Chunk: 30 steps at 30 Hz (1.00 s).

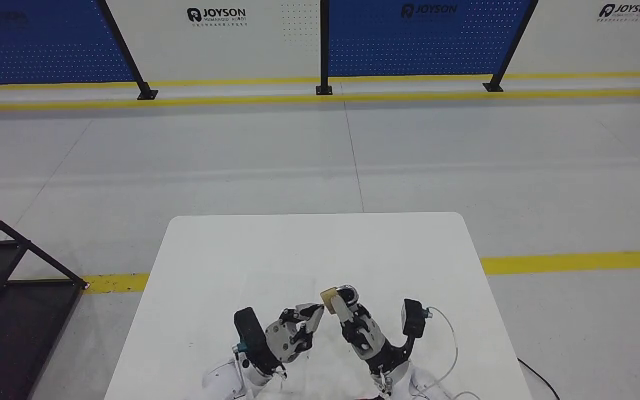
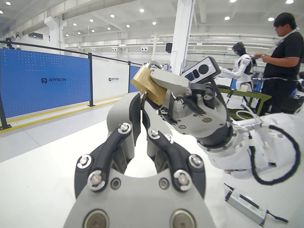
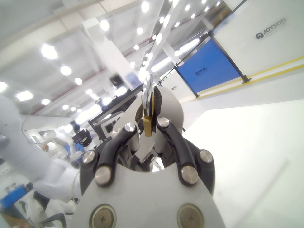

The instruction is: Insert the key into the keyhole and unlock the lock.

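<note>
A brass padlock [image 2: 148, 85] with a silver shackle is held above the white table [image 1: 300, 250], near its front edge. My right gripper [image 3: 150, 113] is shut on it, and the padlock's [image 3: 148, 125] narrow brass edge shows between the pads. My left gripper [image 2: 141, 105] is shut on a small silver key [image 2: 143, 95], whose tip meets the padlock's underside. How deep the key sits is hidden. From above, the left gripper [image 1: 312, 318] and right gripper [image 1: 340, 303] meet at the padlock [image 1: 328, 296].
A flat grey box [image 2: 245, 206] with a black cable lies on the table beside the right arm. A black frame [image 1: 30, 270] stands left of the table. Blue and white fence panels [image 1: 420, 35] line the far side of the floor.
</note>
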{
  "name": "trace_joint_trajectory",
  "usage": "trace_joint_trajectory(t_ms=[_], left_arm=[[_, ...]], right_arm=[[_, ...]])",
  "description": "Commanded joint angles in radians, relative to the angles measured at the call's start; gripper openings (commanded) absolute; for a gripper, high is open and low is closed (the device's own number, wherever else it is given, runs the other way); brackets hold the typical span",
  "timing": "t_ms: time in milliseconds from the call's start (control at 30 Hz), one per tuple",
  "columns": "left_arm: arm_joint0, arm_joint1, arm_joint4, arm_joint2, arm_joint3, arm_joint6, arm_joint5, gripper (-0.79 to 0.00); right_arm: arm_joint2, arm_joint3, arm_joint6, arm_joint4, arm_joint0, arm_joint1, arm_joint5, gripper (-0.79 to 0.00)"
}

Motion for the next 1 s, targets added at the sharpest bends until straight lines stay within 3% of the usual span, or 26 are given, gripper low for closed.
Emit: trace_joint_trajectory(t_ms=[0, 333, 467, 500, 533, 567, 767, 900, 967], left_arm=[[0.001, -0.001, 0.028, 0.002, 0.002, 0.013, 0.034, -0.785], [0.006, -0.007, 0.128, 0.003, 0.004, 0.061, 0.181, -0.785], [0.008, -0.009, 0.132, 0.006, 0.003, 0.06, 0.194, -0.785], [0.009, -0.009, 0.129, 0.007, 0.004, 0.058, 0.191, -0.631], [0.01, -0.01, 0.117, 0.009, 0.005, 0.054, 0.179, -0.262], [0.01, -0.011, 0.097, 0.01, 0.006, 0.05, 0.158, 0.0], [0.036, 0.008, -0.018, -0.039, -0.021, -0.005, -0.053, 0.0], [0.106, 0.045, -0.093, -0.164, -0.07, -0.07, -0.239, 0.0], [0.156, 0.068, -0.139, -0.264, -0.096, -0.099, -0.314, 0.0]], right_arm=[[0.0, 0.0, 0.0, 0.0, 0.0, 0.0, 0.0, -0.785], [0.0, -0.002, 0.0, -0.002, -0.003, 0.0, 0.0, -0.785], [0.0, -0.003, -0.001, -0.002, -0.003, 0.0, 0.0, -0.785], [0.0, -0.003, -0.001, -0.002, -0.004, 0.0, 0.0, -0.785], [0.001, -0.003, -0.003, -0.002, -0.004, 0.0, 0.0, -0.785], [0.002, -0.003, -0.006, -0.002, -0.004, 0.0, 0.0, -0.785], [0.018, 0.01, -0.034, 0.001, -0.001, -0.001, 0.029, -0.785], [0.019, 0.032, 0.002, 0.007, 0.019, -0.003, 0.063, -0.785], [0.006, 0.058, 0.096, 0.011, 0.045, -0.004, 0.093, -0.785]])
